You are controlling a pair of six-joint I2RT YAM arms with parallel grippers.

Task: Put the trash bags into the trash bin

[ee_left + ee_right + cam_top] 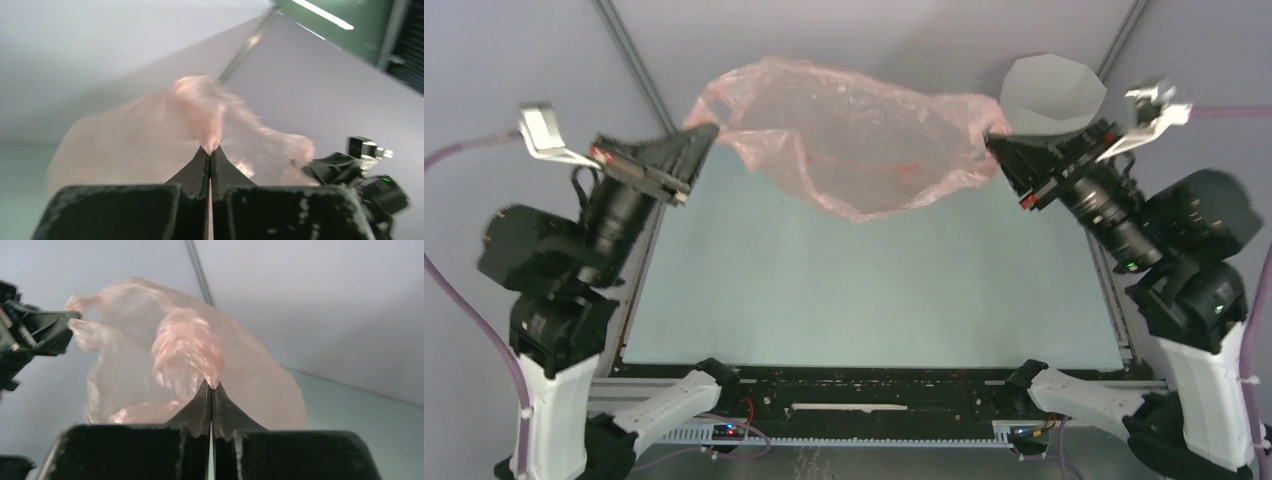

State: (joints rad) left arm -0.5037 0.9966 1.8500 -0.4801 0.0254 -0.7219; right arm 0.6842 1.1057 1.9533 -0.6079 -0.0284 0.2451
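Bag (854,150) hangs stretched between left claw (711,131) and right claw (993,139); bin (1052,92) at the far right corner.
You have the bag in the air over the far edge of the worktop (874,290), its long axis running left to right. Each claw is clamped tight on one end of the film. The bin stands upright just behind the right claw and well apart from the left. Your next move likely needs the bag brought down over the worktop, the right claw letting go to grip it anew.
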